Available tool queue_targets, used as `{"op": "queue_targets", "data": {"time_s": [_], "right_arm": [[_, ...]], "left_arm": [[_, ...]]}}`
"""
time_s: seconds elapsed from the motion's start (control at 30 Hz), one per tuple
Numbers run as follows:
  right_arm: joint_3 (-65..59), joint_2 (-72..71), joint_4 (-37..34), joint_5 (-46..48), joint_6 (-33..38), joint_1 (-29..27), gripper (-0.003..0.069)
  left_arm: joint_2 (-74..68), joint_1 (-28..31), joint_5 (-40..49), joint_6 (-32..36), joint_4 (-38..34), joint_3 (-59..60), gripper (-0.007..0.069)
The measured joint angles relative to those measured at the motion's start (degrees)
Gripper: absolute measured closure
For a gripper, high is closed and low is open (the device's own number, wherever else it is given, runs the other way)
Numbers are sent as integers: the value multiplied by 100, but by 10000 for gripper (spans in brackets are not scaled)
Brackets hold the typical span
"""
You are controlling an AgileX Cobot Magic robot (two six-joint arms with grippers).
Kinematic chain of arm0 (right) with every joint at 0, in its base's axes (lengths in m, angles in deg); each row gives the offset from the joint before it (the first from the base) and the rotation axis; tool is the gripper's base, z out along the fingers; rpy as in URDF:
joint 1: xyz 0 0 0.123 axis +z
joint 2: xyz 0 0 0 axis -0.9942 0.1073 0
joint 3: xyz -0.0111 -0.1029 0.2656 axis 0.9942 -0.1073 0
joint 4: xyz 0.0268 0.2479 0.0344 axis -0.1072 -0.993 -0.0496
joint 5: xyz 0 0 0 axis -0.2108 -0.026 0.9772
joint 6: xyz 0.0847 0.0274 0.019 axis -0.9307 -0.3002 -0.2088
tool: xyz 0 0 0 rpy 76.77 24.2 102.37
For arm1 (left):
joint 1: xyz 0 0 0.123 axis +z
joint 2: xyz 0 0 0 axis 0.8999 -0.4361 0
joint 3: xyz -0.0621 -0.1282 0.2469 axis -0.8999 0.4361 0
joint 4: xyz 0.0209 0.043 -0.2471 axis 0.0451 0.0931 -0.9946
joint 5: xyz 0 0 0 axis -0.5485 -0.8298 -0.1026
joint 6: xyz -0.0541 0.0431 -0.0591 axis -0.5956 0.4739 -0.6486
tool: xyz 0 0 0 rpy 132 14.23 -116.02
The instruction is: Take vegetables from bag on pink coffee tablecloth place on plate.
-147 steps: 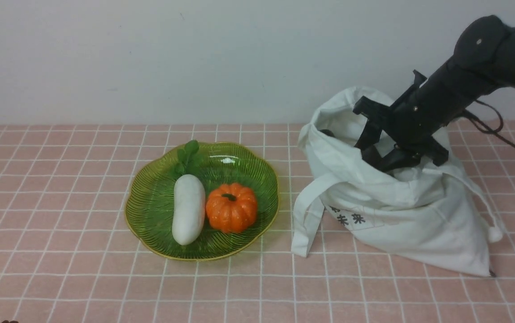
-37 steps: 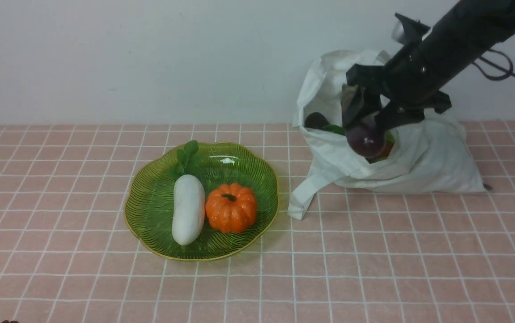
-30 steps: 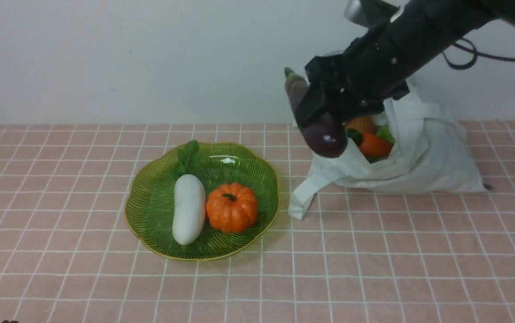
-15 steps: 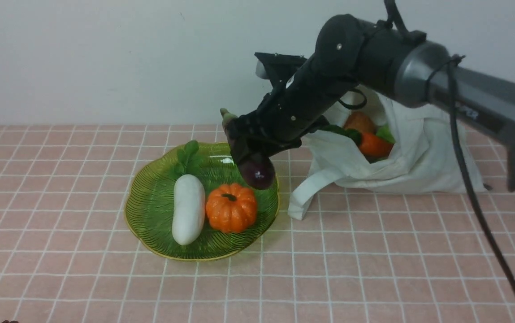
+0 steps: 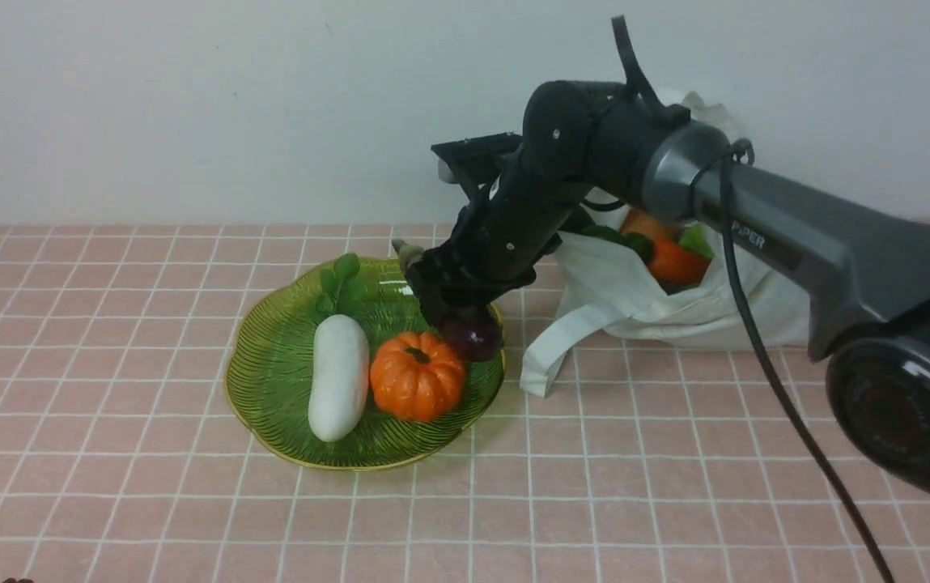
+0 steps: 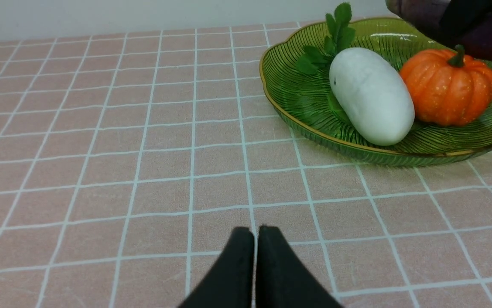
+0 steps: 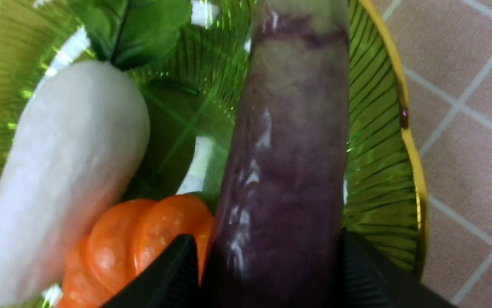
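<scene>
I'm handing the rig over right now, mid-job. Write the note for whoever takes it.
Left gripper: shut, empty, over the tablecloth.
Right gripper: eggplant between its fingers, low over the plate; clamped or released, cannot tell.
Done: white radish and pumpkin lie on the plate.
To do: set the eggplant down, then fetch the vegetables showing in the bag.

The surface (image 5: 675, 518) before me is lying under a pink tablecloth (image 5: 108, 502) with thin white grid lines. Two things are sitting directly on the cloth: a ribbed green plate (image 5: 270, 389) with a yellowish rim, toward my left, and a white cloth bag (image 5: 724, 312) slumping toward my right. The bag's strap (image 5: 549, 360) is trailing onto the cloth just beside the plate.
</scene>
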State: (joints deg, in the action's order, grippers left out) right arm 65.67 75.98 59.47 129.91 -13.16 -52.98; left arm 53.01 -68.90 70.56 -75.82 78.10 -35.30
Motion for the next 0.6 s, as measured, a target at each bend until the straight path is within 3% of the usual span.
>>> {"op": "queue_targets", "data": {"time_s": [0.1, 0.2, 0.33, 0.4, 0.6], "right_arm": [[100, 5, 68, 380, 0, 26, 179], [130, -68, 215, 533, -99, 26, 151], [288, -450, 568, 739, -387, 26, 167], [338, -914, 842, 739, -510, 26, 218], [338, -2622, 1398, 782, -983, 26, 494]], "left_arm": [[0, 0, 0, 0, 0, 0, 630], [0, 0, 0, 0, 0, 0, 630], [0, 0, 0, 0, 0, 0, 630], [0, 0, 0, 0, 0, 0, 630], [0, 0, 0, 0, 0, 0, 630]]}}
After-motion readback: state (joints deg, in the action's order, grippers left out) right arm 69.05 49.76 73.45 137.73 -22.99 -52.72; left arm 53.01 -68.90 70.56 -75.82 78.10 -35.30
